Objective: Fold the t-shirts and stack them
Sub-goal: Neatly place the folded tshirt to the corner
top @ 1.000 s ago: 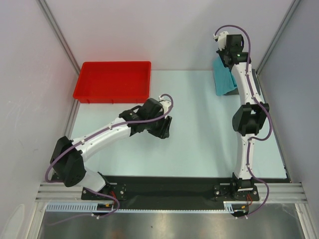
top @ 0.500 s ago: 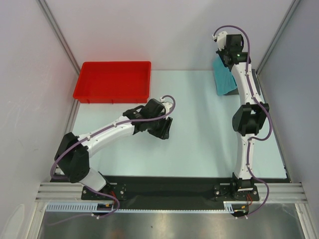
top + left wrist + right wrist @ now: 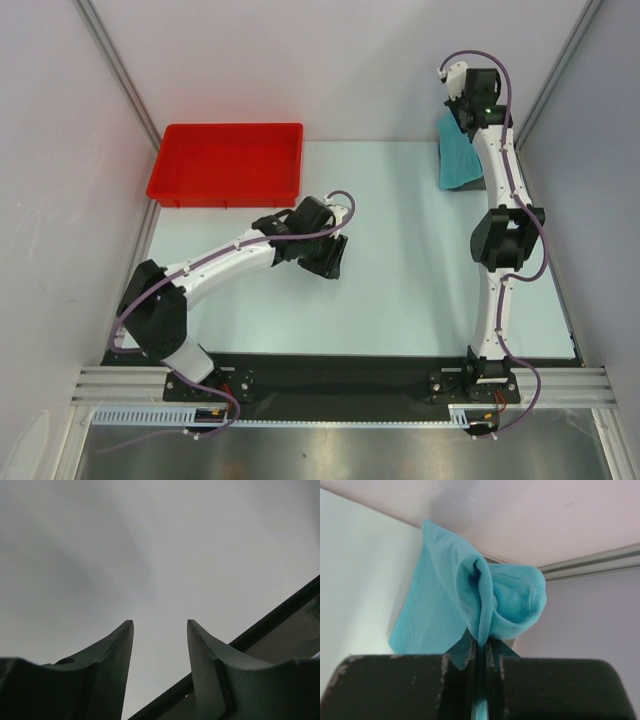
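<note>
The turquoise t-shirt (image 3: 458, 160) hangs bunched at the table's far right corner, its lower part resting on the table. My right gripper (image 3: 463, 103) is shut on a fold of it, lifted above the corner. In the right wrist view the cloth (image 3: 445, 595) is pinched between the closed fingers of that gripper (image 3: 480, 641). Only a dark sliver of the grey t-shirt (image 3: 472, 186) shows under the turquoise one. My left gripper (image 3: 336, 258) is open and empty over the table's middle. In the left wrist view (image 3: 160, 626) its jaws stand apart with nothing between them.
A red plastic tray (image 3: 228, 163) stands at the back left of the table. Walls close in the table on the left, back and right. The right arm (image 3: 505, 235) stretches along the right side.
My right gripper has shifted slightly right, pulling the turquoise shirt closer into the corner. My left arm has stretched out slightly; its gripper stays near the table's middle.
</note>
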`<state>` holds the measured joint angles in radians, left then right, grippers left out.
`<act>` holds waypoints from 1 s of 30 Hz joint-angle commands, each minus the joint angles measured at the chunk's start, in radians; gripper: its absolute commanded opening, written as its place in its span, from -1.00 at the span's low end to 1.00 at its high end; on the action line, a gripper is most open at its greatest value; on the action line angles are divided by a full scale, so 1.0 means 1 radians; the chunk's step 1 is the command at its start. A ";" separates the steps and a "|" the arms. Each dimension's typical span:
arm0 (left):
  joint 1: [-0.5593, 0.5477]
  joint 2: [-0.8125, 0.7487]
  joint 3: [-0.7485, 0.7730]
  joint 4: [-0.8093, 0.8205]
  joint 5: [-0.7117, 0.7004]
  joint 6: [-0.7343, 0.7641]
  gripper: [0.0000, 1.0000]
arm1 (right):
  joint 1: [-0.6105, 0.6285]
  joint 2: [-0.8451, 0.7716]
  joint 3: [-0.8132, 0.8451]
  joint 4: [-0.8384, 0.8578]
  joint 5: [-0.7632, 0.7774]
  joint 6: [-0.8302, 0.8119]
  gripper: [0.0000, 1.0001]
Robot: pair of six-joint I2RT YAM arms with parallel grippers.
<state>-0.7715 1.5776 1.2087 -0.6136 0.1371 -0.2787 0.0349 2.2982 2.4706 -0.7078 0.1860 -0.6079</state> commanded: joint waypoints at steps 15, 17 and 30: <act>0.015 0.022 0.043 -0.006 0.021 0.012 0.04 | -0.061 0.067 0.068 0.134 -0.069 -0.024 -1.00; 0.015 0.024 0.045 -0.008 0.022 0.012 0.04 | -0.070 0.072 0.073 0.139 -0.074 -0.024 -1.00; 0.018 0.053 0.058 -0.025 0.018 0.019 0.04 | -0.110 0.127 0.064 0.229 -0.112 -0.056 -1.00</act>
<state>-0.7624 1.6230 1.2217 -0.6369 0.1425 -0.2768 -0.0677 2.4123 2.4874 -0.5686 0.0952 -0.6407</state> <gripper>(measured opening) 0.523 0.057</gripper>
